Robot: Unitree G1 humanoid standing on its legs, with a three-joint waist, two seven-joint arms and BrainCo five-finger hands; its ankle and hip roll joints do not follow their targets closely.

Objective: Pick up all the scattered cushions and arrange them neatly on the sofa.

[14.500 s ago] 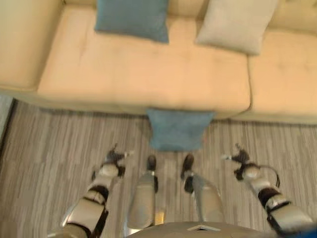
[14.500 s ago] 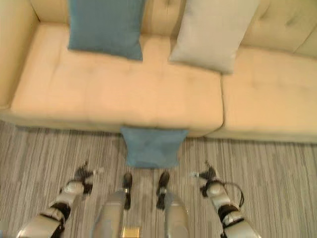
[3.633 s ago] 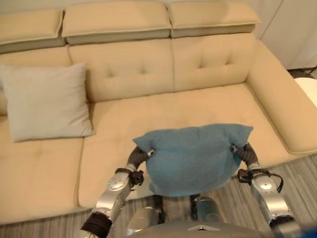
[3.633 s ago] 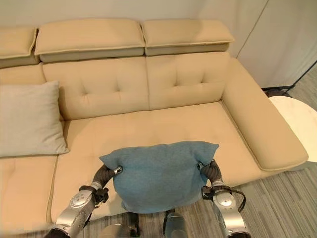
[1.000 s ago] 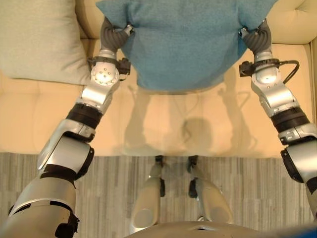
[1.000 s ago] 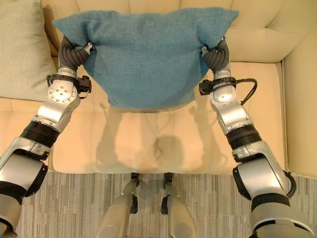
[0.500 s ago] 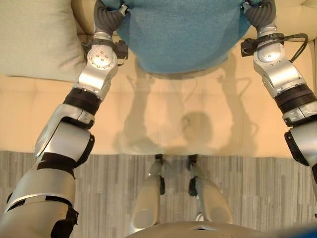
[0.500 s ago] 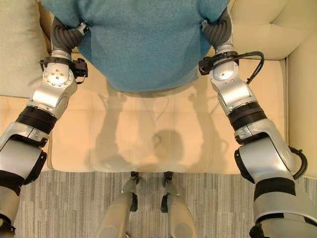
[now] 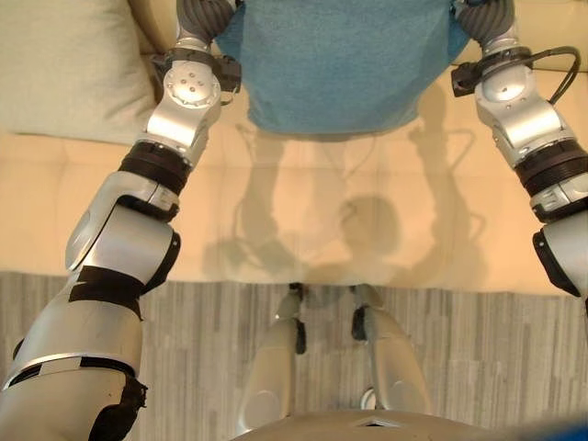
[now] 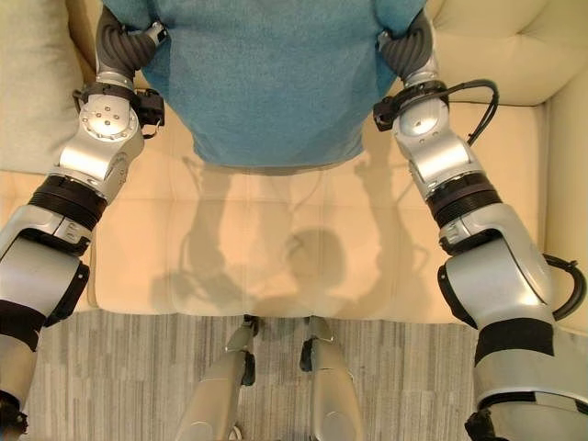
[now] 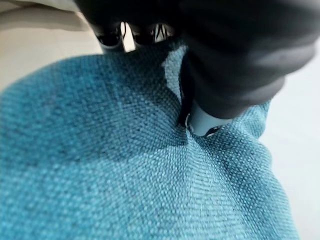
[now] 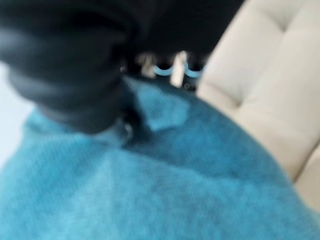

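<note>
Nearest the robot, floor: grey striped carpet (image 10: 129,386) along the sofa's front edge.
Seat: cream sofa (image 10: 276,266), bare cushion surface under both arms, their shadows falling on it.
Left hand (image 10: 124,46): clamped on the upper left corner of the blue cushion; in its wrist view the thumb digs into the weave and the dark fingertips (image 11: 111,39) curl over the edge.
Right hand (image 10: 409,46): clamped on the upper right corner; the wrist view shows cloth bunched between thumb and fingers.
Blue cushion (image 10: 276,78): carried between the two hands, hanging over the back part of the seat, lower edge near the seat, contact not clear.
Neighbour: beige cushion (image 9: 69,69), upright on the sofa just left of the left arm.
Backrest: tufted cream panel (image 10: 487,55), behind and right of the load.
Step in hand, as judged: placing. Keep both corners level, carry the cushion on to the backrest, lean it upright beside the beige one with a small gap, release both hands together.
Change from half a second ago: arms reach slightly farther; cushion sits higher in view, closer to the backrest.
</note>
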